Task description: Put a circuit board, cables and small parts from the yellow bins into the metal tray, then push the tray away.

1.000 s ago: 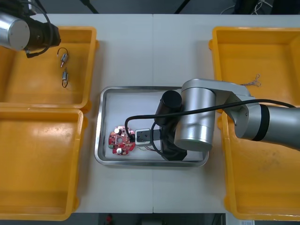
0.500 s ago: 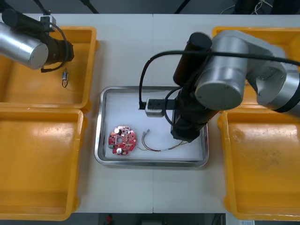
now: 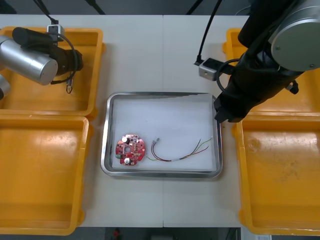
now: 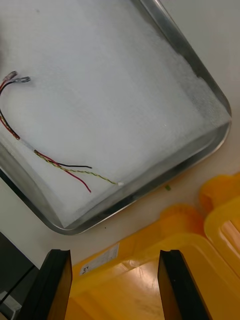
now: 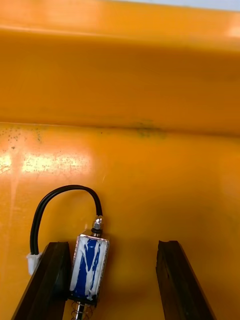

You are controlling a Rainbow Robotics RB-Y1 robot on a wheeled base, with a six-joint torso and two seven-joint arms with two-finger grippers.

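Observation:
The metal tray (image 3: pixel 111 131), white inside, holds a round red circuit board (image 3: pixel 130 150) and a red and yellow cable (image 3: pixel 181 153). The same cable (image 4: pixel 56 161) lies in the tray (image 4: pixel 200 70) beyond my right gripper (image 4: pixel 114 286), which stands open and empty above a bin rim. In the front view the right gripper (image 3: pixel 224 114) hangs at the tray's right edge. My left gripper (image 5: pixel 112 285) is open low in the far left yellow bin (image 3: pixel 95 55); a small metal part (image 5: pixel 89 264) with a black lead lies between its fingers, close to one. Another small metal part (image 3: pixel 69 88) lies nearby.
Two yellow bins (image 3: pixel 45 175) flank the tray on the left and two more (image 3: pixel 280 180) on the right. A thin twisted cable (image 3: pixel 291 88) lies in the far right bin, partly under the right arm. Bare table runs along the far edge.
My right arm has risen out of the tray and swung right, leaving the red and yellow cable inside. My left gripper has dropped over the small metal parts in the far left bin.

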